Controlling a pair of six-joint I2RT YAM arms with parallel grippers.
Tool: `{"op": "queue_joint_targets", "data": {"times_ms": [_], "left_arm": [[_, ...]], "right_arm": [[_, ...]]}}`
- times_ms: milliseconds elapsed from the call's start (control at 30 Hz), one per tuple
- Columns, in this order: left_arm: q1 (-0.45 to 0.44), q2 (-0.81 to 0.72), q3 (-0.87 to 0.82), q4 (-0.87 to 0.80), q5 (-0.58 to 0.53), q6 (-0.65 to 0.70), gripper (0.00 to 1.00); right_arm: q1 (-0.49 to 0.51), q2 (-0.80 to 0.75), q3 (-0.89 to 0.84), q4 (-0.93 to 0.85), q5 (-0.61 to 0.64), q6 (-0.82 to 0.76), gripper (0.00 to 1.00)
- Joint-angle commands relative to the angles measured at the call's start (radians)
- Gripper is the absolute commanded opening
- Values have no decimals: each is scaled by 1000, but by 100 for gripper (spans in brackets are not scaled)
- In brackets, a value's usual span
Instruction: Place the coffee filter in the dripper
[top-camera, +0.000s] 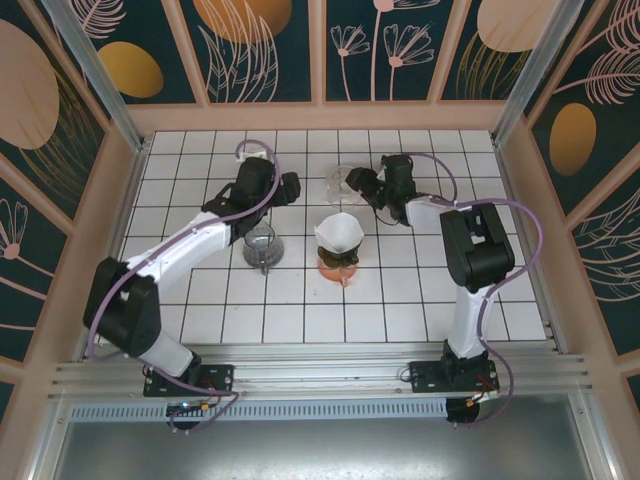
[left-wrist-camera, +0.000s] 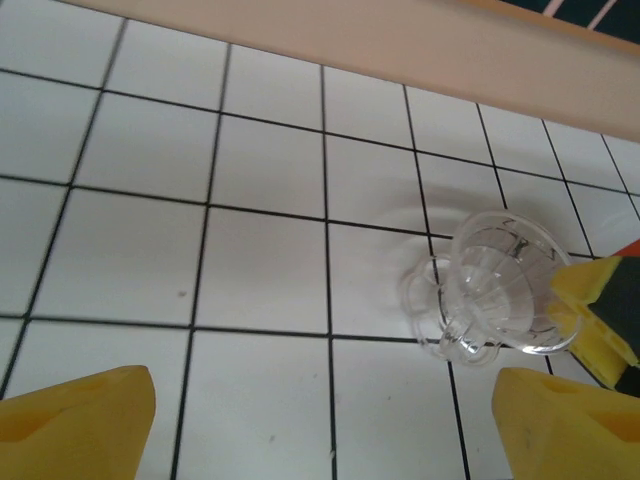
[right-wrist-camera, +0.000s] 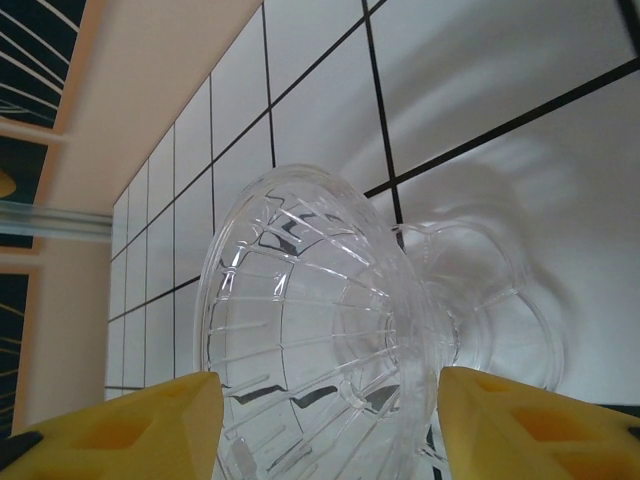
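In the top view, the white tiled table (top-camera: 210, 310) is seen across the middle of the frame, with the two arm bases bolted along its near edge. Farther up, left of centre, a clear glass vessel (top-camera: 260, 246) is stood on the tiles below the left arm. Just right of it, at the centre of the frame, the white coffee filter (top-camera: 339, 233) is seen resting open on an orange object (top-camera: 338, 267), well apart from both grippers. Farther up again, the clear ribbed dripper (top-camera: 343, 181) is found right of centre, upright on the tiles. The right gripper (top-camera: 364, 186) is set around it, and in the right wrist view its yellow pads (right-wrist-camera: 120, 425) are seen pressed against opposite sides of the glass bowl. The left gripper (left-wrist-camera: 320, 420) is held to the left of the dripper, its yellow fingers spread wide over bare tiles, with nothing between them. Beyond, at the top of the frame, the table is closed off by a pale wooden wall (top-camera: 330, 116).
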Motion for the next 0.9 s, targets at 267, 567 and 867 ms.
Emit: {"op": "queue_joint_targets", "data": {"times_ms": [267, 567, 867], "left_arm": [[10, 283, 165, 50, 91, 147, 69], [16, 372, 215, 62, 101, 173, 68], [21, 368, 205, 71, 120, 165, 73]], "right_arm": [[8, 87, 128, -12, -90, -17, 59], [17, 72, 114, -16, -51, -15, 61], [18, 15, 62, 27, -21, -11, 64]]}}
